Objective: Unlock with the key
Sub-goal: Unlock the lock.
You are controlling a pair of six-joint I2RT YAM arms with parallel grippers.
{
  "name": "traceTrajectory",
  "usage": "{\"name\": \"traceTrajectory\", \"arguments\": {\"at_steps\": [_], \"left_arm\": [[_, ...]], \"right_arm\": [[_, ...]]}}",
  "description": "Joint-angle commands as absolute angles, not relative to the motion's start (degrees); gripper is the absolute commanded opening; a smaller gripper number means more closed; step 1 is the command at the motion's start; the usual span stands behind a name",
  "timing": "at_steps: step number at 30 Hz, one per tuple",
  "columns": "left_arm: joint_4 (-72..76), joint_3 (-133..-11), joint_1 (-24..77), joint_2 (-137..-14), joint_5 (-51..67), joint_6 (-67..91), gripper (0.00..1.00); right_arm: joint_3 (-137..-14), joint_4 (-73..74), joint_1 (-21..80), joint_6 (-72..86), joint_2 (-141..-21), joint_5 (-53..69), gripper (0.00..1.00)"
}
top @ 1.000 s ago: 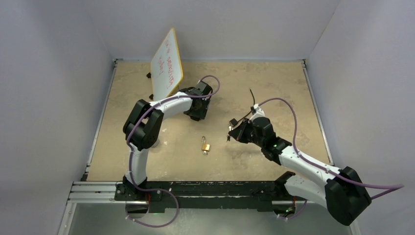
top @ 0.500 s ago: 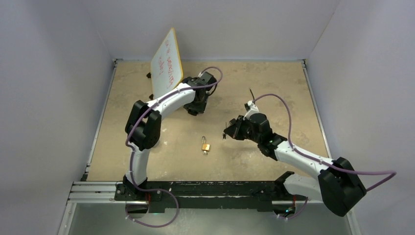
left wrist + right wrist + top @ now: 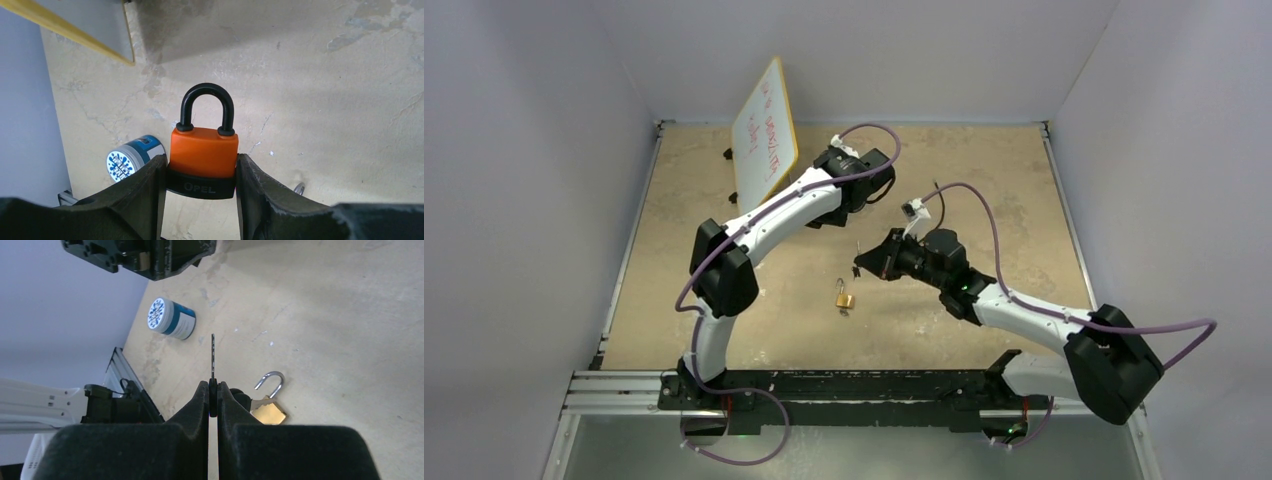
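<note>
Pale walls close three sides of a mottled beige surface (image 3: pixel 994 180). The left arm (image 3: pixel 769 212) stretches toward the back centre, its gripper (image 3: pixel 200 172) clamped on an orange padlock (image 3: pixel 202 150) whose black shackle is shut. The right arm (image 3: pixel 1024 312) reaches leftward to the middle, its gripper (image 3: pixel 213 390) pinched on a key (image 3: pixel 212 357) with the blade sticking out. A brass padlock (image 3: pixel 844 298) lies below both, shackle open. A small blue-and-white jar (image 3: pixel 172 318) sits nearby, contents unseen. A whiteboard (image 3: pixel 762 135) leans at the back left, and open surface spreads to the right.
</note>
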State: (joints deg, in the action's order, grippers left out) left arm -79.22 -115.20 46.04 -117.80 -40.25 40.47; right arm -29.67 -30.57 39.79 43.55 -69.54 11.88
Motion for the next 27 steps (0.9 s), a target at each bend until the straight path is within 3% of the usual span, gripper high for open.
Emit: {"name": "traceTrajectory", "arguments": {"at_steps": [1,14,27], "left_arm": [[-81.96,-116.95,45.75,-114.45,-42.82,45.46,0.0],[-76.43,-113.75,44.78,-109.38,-23.67,44.4,0.0],[-79.03,-111.6,44.34,-108.97,-18.53,50.42,0.0]], "right_arm": [[-32.06,-38.95,40.96,44.69,-71.41,17.41,0.0],[-34.5,-46.88,42.45,58.52,-77.86,25.41,0.0],[-34.41,-52.28,42.48,65.38,-82.61,29.02,0.0]]}}
